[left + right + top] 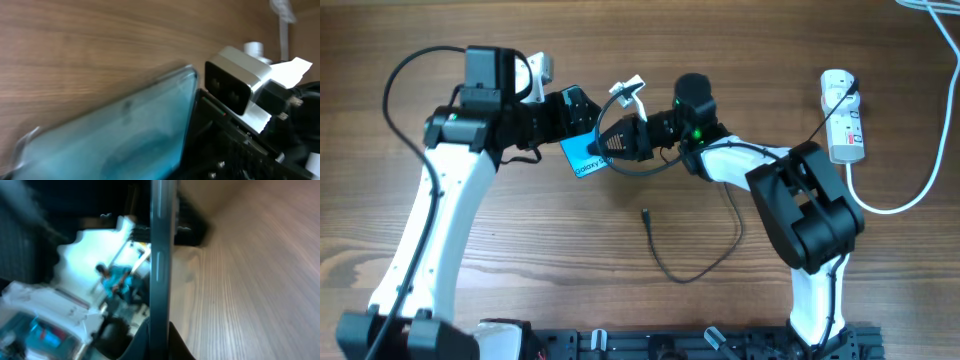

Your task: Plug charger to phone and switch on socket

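The phone (583, 156), light blue with "Galaxy" text, is held tilted above the table between the two arms. My right gripper (612, 143) is shut on its right edge. In the right wrist view the phone (162, 255) shows edge-on as a dark bar clamped between my fingers (162, 330). My left gripper (582, 118) stands open at the phone's upper left end, and the teal screen (115, 135) fills the lower left of the left wrist view. The charger (690, 272) lies loose on the table, its tip (646, 213) below the phone. The socket (845, 115) lies at the far right.
A thick white cord (910, 195) curves from the socket to the right edge. The black cable runs under the right arm (800, 200). The right wrist's camera housing (235, 82) sits close beside the phone. The wooden tabletop (550, 250) lies below.
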